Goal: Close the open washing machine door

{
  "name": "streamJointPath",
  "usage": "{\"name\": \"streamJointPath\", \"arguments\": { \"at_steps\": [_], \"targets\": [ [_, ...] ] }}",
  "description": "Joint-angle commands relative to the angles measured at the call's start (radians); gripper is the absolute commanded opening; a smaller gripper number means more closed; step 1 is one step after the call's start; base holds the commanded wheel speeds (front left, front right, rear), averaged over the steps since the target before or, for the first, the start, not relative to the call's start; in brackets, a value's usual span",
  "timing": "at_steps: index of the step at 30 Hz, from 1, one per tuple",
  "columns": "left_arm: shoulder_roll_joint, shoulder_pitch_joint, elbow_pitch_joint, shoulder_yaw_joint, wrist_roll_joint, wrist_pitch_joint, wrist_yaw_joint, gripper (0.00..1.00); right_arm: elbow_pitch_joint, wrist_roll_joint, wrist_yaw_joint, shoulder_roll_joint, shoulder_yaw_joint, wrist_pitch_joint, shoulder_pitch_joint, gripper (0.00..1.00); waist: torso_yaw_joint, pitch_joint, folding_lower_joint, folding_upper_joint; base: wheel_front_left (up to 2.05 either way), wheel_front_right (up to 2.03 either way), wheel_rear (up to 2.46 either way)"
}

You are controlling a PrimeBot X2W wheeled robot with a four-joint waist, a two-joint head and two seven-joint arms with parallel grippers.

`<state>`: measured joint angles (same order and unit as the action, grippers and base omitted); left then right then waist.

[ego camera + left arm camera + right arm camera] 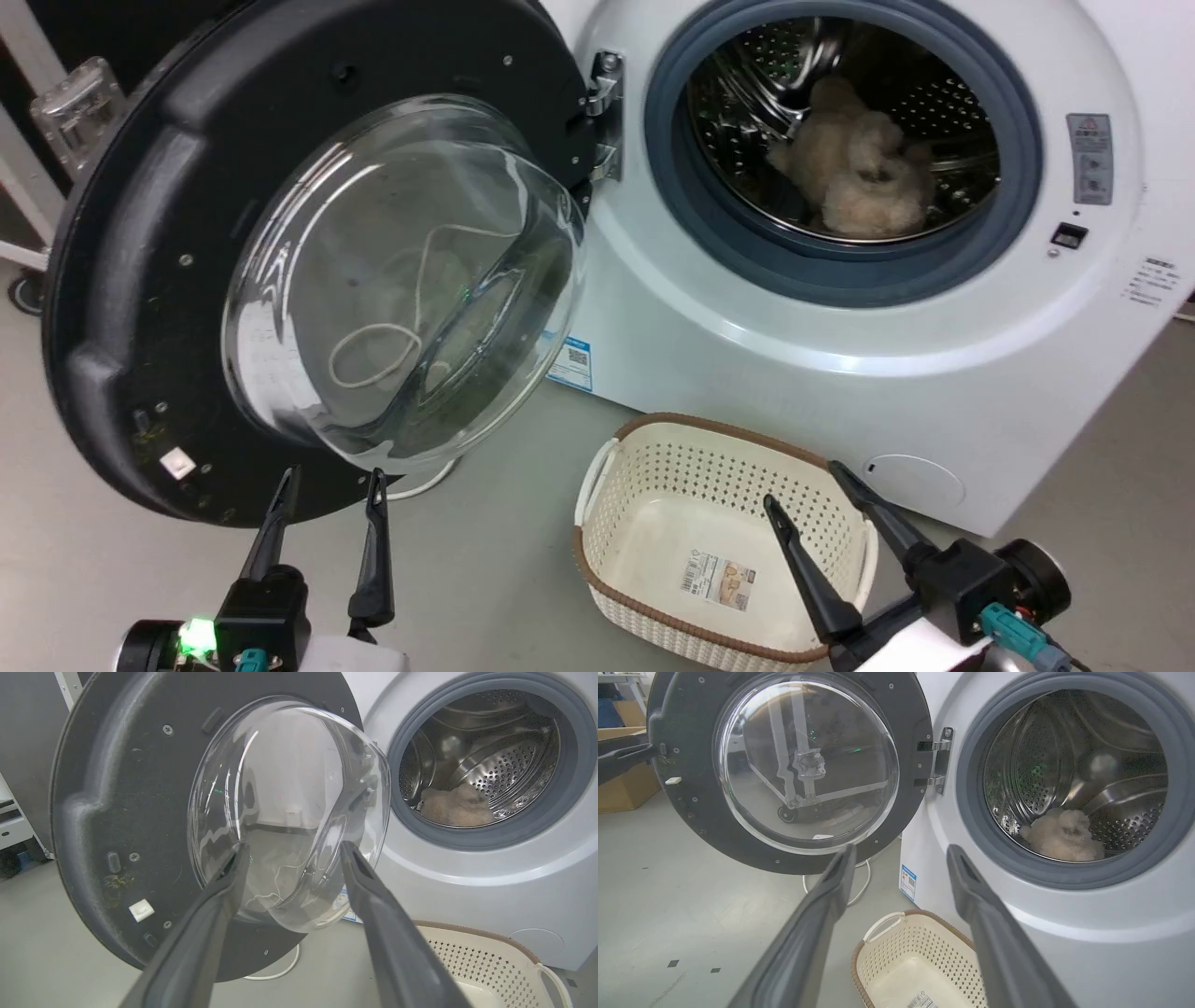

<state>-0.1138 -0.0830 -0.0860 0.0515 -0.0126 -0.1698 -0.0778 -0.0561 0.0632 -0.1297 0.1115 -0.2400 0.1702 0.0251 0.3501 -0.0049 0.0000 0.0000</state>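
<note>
Jaws apart both sides; washing machine door open; blue label illegible.

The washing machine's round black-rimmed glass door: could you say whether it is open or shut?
Open: the black-rimmed door stands wide on its metal hinge, exposing the white washing machine's steel drum.

Likely a test lab or workshop, not a home: a white front-loading washing machine on bare grey concrete floor, a brown cardboard box (partly cropped) far left of the right gripper's jaws, and a loose white cable beside them.
</note>
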Motion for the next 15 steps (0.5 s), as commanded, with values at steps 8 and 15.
{"name": "streamJointPath", "arguments": {
  "at_steps": [8, 15],
  "targets": [
    [-0.01, -0.021, -0.015, -0.004, -0.01, -0.024, -0.013, 1.0, -0.009, 0.011, -0.001, 0.012, -0.03, 0.023, 0.014, 1.0, 0.032, -0.003, 0.0, 0.0, 0.0, 0.0, 0.0],
    [-0.011, -0.026, -0.024, -0.004, -0.017, -0.038, -0.013, 0.55, -0.011, 0.014, -0.001, 0.016, -0.045, 0.038, 0.011, 1.0, 0.061, -0.004, 0.0, 0.0, 0.0, 0.0, 0.0]
  ]
}}
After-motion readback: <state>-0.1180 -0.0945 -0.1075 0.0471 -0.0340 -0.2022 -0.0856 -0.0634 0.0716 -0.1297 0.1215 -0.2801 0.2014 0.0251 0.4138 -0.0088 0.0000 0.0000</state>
